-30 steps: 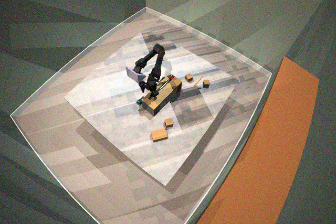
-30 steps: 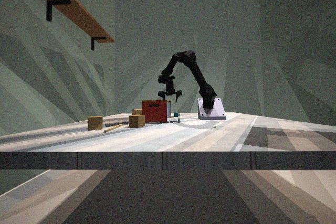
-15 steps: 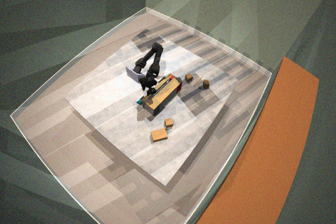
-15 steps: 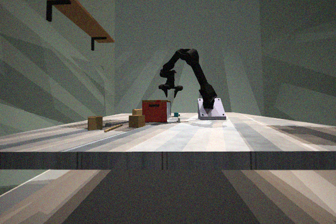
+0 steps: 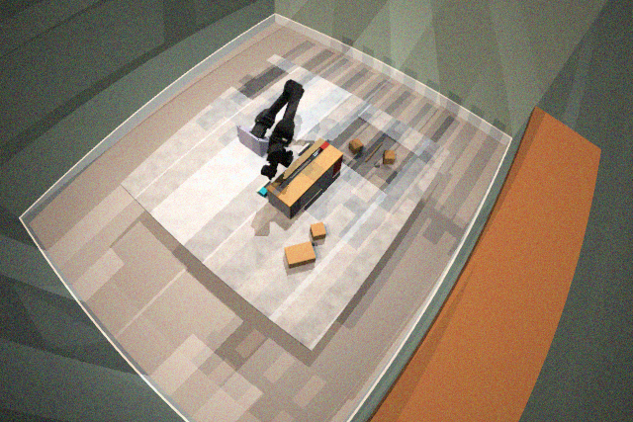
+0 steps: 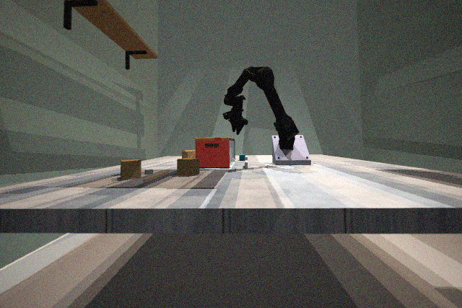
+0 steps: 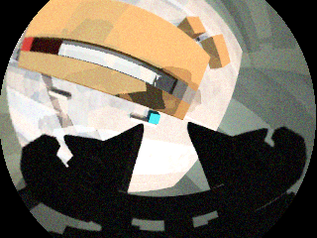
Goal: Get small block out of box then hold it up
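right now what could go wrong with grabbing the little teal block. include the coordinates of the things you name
The open gripper (image 5: 269, 175) (image 6: 237, 132) (image 7: 165, 126) hangs above the table, close to the box (image 5: 313, 170) (image 6: 212, 154) (image 7: 119, 30), so a finger might bump the box on the way down. The teal block (image 5: 263, 191) (image 6: 242, 157) (image 7: 154, 118) lies by a thin pale bar (image 7: 139, 117), which the fingers could catch.

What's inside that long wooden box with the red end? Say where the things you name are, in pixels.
Through the slot along the top of the box (image 5: 313, 170) (image 6: 212, 154) (image 7: 124, 30), a pale strip shows, with dark red at one end. The wooden top hides the rest, so I can't say what else is inside.
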Available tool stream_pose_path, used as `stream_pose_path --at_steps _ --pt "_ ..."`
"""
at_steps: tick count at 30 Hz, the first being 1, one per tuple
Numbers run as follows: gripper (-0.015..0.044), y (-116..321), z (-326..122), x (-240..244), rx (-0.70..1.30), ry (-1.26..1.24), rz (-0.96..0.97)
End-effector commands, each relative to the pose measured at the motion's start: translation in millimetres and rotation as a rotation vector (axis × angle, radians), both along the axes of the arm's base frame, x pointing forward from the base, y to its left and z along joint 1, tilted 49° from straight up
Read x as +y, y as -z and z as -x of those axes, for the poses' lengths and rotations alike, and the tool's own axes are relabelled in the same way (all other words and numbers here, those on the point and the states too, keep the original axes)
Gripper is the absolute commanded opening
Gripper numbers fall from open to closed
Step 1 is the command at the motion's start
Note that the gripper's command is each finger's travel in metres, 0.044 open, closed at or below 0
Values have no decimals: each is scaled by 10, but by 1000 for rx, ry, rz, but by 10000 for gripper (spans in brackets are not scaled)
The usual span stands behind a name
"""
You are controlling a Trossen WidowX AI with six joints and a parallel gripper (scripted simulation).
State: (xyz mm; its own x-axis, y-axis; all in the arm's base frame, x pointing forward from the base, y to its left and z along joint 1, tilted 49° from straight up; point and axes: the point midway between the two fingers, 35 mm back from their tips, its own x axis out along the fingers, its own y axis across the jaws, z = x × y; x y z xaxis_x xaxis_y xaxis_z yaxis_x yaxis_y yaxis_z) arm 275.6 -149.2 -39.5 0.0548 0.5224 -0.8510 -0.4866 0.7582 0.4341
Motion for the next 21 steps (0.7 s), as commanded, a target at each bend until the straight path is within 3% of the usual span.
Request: stream_pose_path --at_steps 1,21 --pt "285 129 101 -66 486 804 -184" --pt "285 223 206 -181 1175 1703 -405"
